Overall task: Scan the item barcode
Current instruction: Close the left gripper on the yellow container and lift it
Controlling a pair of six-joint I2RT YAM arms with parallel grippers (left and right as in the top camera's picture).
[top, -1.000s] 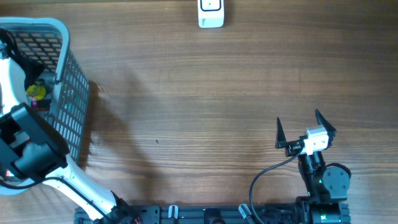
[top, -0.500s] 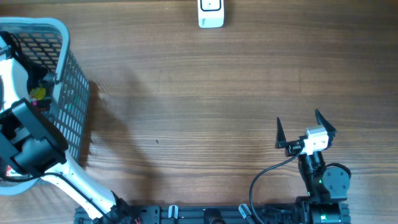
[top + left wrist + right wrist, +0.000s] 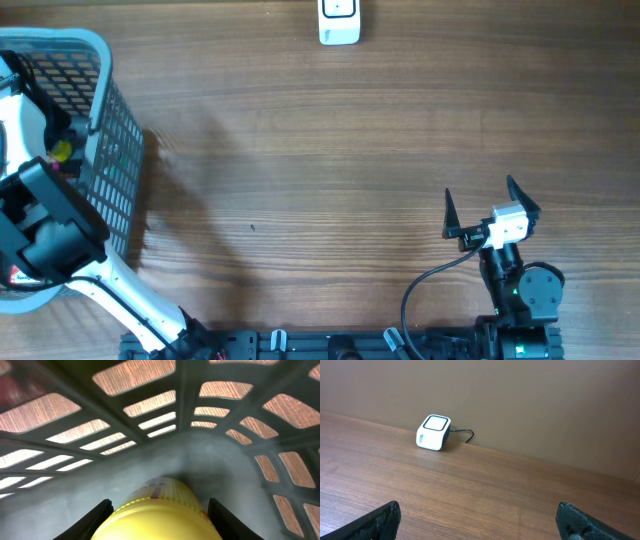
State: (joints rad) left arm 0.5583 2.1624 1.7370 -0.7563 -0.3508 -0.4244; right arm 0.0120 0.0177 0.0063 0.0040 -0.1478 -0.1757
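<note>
The item is a yellow, cylinder-shaped container [image 3: 167, 491] standing on the floor of a grey mesh basket [image 3: 150, 390]. My left gripper [image 3: 160, 510] reaches down into the basket, its two black fingers pressed against the container's sides, shut on it. From overhead only a yellow bit of the item [image 3: 62, 150] shows inside the basket [image 3: 112, 120], under the left arm. The white barcode scanner [image 3: 339, 22] stands at the table's far edge and also shows as the scanner [image 3: 433, 432] in the right wrist view. My right gripper [image 3: 482, 196] hovers open and empty at the front right.
The basket stands at the table's left edge, and its walls close in round the left gripper. A thin black cable [image 3: 468, 435] runs from the scanner along the back wall. Bare wooden table [image 3: 320, 180] lies between basket, scanner and right arm.
The left gripper's jaws have closed in on the yellow container inside the basket. The left arm sank slightly. The right arm has not moved.
</note>
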